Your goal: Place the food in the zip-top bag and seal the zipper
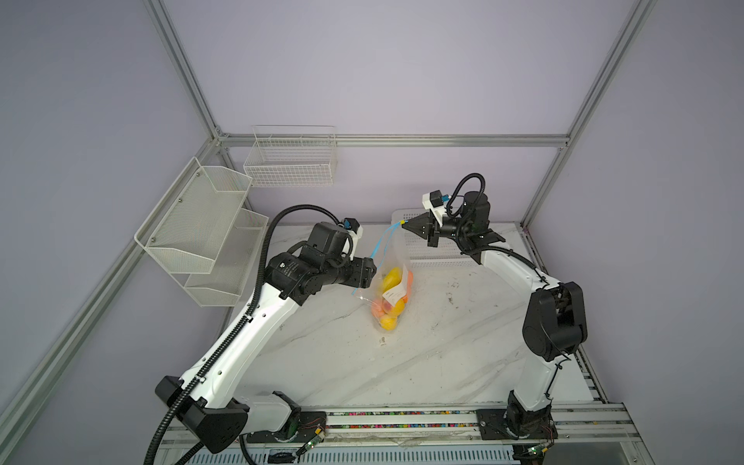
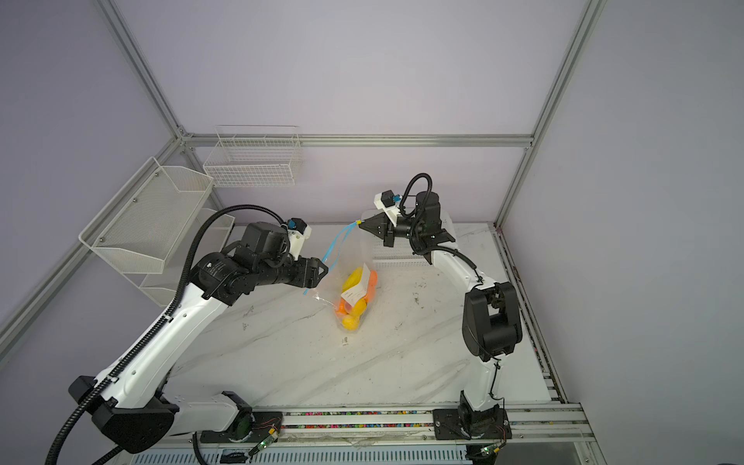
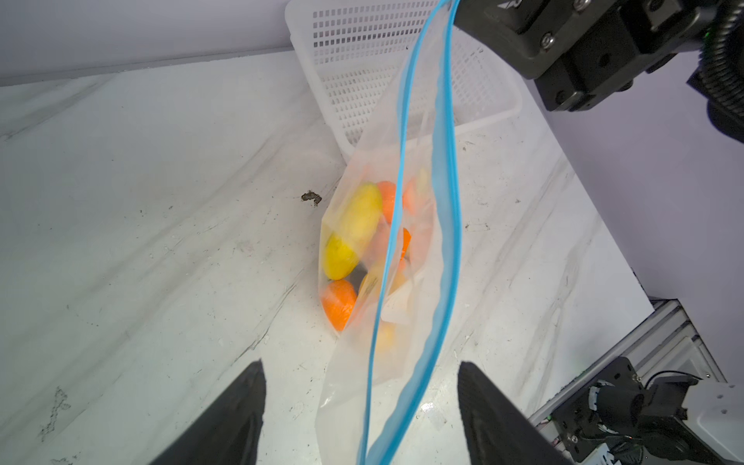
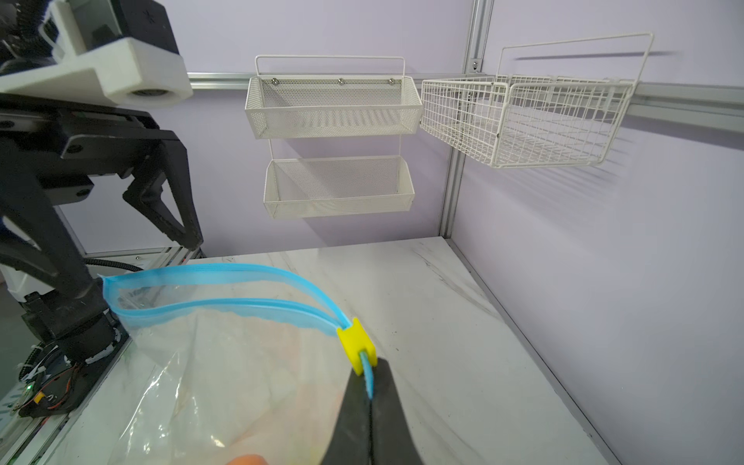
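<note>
Beside the white perforated basket (image 1: 435, 257), the clear crinkly zip-top bag (image 1: 396, 249) of smooth orange and yellow food (image 1: 391, 278) hangs by its light-blue zipper (image 1: 379, 243), pinched in the right gripper (image 1: 404, 225); the left gripper (image 3: 360, 368) gapes wide.

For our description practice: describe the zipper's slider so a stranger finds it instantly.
On the white marble tabletop rests a clear plastic bag of toy fruit. Follow its light-blue zipper strip to the right pincer: the slider is the strip's only yellow block.
</note>
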Tool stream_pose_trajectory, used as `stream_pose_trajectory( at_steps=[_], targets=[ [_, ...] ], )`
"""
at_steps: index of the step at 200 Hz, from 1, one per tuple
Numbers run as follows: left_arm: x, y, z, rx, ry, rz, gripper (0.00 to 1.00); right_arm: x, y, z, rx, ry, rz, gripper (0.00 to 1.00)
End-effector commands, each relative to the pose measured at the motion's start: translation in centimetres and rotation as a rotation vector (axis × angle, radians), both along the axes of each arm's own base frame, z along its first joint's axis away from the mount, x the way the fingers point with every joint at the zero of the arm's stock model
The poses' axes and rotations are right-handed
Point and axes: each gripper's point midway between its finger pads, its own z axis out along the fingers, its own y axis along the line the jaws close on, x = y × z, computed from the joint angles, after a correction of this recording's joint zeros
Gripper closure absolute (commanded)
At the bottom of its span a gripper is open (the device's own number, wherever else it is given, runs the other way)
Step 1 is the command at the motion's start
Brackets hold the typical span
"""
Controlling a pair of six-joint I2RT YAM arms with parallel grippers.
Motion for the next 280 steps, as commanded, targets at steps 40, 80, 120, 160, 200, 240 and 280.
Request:
stream_pose_trajectory(
  at_steps=[40,80,120,160,200,240,280],
  targets=[
    [-2.2,0.0,-4.5,0.101,0.067,-0.008,0.38,-0.4,-0.1,2.3,0.005,-0.057,0.002,1.0],
    [-2.1,1.7,-3.5,0.137,0.025,0.058,0.72,-0.4,-0.1,2.3,-0.003,-0.055,-0.004,1.0],
    [-2.2,1.8,-2.7,0.132,0.021,0.059,0.94,-0.5,-0.3,2.1,-0.014,-0.051,-0.015,1.0],
    [-2.1,2.4,-2.2,0.157,0.006,0.077,1.0,-0.6,-0.8,2.5,-0.031,-0.06,-0.069,1.0],
    [-1.8,3.5,0.1,0.195,-0.059,0.09,1.0,-2.2,-1.4,3.8,-0.017,-0.034,-0.127,1.0],
    [-1.2,4.2,2.1,0.217,-0.115,0.102,1.0,-5.4,-1.9,4.4,-0.033,-0.035,-0.159,1.0],
    [-1.2,5.0,3.5,0.24,-0.123,0.122,1.0,-7.4,-2.5,3.0,-0.049,-0.009,-0.167,1.0]
  ],
)
